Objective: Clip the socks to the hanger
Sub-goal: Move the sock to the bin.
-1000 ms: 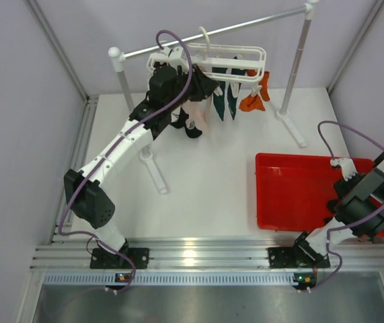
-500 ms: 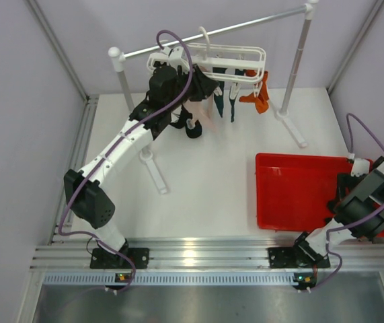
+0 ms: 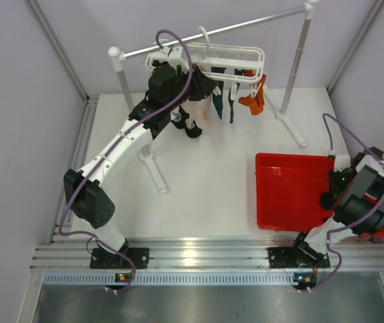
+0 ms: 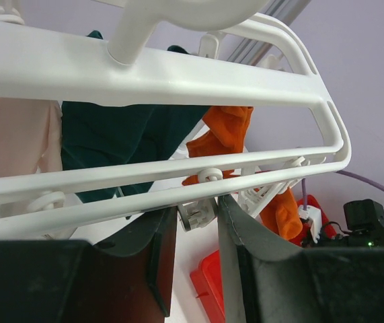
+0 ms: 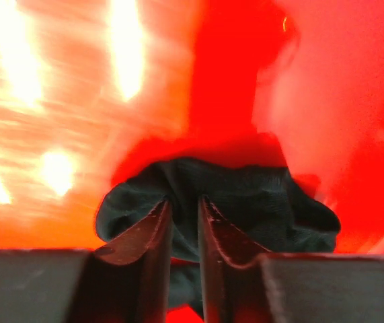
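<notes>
now, pickup: a dark teal sock in the red plastic tray is under the closing fingers of the right gripper. a white clip on the white plastic double-rail hanger is straddled by the fingers of the left gripper, grip unclear. a lift there is needed next.

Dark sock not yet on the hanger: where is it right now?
Right wrist view: the dark sock lies bunched in the red tray on the robot's right, beneath the right tool's closing fingertips.
</notes>
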{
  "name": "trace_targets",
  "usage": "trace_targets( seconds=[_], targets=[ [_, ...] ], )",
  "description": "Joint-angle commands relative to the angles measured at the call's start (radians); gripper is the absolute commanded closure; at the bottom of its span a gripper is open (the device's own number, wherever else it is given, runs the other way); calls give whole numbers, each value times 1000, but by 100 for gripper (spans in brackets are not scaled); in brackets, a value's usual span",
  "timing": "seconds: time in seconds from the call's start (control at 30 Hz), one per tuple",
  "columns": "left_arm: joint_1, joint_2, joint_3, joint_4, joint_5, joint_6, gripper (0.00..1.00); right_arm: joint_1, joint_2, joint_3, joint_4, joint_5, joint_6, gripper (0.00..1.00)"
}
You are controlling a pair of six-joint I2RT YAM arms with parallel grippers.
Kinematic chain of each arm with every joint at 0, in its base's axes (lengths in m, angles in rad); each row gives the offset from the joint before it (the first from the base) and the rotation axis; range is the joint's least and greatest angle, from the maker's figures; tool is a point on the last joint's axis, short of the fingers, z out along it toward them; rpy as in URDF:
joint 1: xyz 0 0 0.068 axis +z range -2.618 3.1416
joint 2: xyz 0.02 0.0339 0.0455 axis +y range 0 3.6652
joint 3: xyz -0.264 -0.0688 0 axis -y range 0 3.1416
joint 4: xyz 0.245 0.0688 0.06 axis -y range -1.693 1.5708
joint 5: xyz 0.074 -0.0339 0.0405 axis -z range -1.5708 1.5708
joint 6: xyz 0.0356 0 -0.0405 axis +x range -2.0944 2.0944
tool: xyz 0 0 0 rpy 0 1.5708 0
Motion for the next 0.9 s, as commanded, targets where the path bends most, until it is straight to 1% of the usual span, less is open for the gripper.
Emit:
trace_targets(
  seconds=[0.0, 0.07, 0.1, 0.17, 0.2, 0.27, 0.3, 0.37, 0.4, 0.47, 0.5, 0.57, 0.63, 0.7, 0.77, 0.87],
  targets=[
    [15, -26, 17, 41, -24, 16, 100, 147, -101, -66, 48, -120, -166, 83],
    [15, -23, 20, 41, -24, 17, 100, 204, -181, -91, 26, -166, -240, 86],
    [15, -23, 20, 41, -24, 17, 100, 250, -201, -106, 2, -181, -316, 87],
    [15, -21, 23, 41, -22, 19, 100, 282, -232, -114, -62, -198, -357, 87],
    [15, -20, 23, 41, -22, 19, 100, 296, -235, -114, -95, -207, -412, 80],
    [15, -17, 24, 41, -22, 20, 100, 296, -236, -111, -139, -228, -429, 63],
    [15, -18, 26, 41, -21, 20, 100, 278, -247, -102, -173, -241, -437, 49],
    [16, -18, 26, 41, -21, 20, 100, 249, -267, -88, -199, -299, -425, 41],
    [15, -18, 24, 39, -19, 20, 100, 214, -285, -64, -225, -320, -408, 38],
    [15, -18, 23, 39, -21, 20, 100, 178, -299, -34, -242, -385, -368, 38],
    [15, -20, 23, 38, -21, 20, 100, 137, -308, -8, -248, -406, -310, 38],
    [15, -18, 23, 39, -21, 23, 100, 106, -314, 7, -225, -426, -233, 39],
    [15, -21, 23, 38, -21, 25, 100, 68, -321, 1, -174, -420, -139, 39],
    [15, -18, 23, 39, -21, 25, 100, 59, -322, -26, -143, -410, -116, 38],
    [15, -18, 21, 38, -19, 23, 100, 59, -308, -43, -77, -391, -99, 38],
    [15, -20, 20, 39, -21, 22, 100, 65, -255, -53, 0, -365, -47, 38]
  ],
)
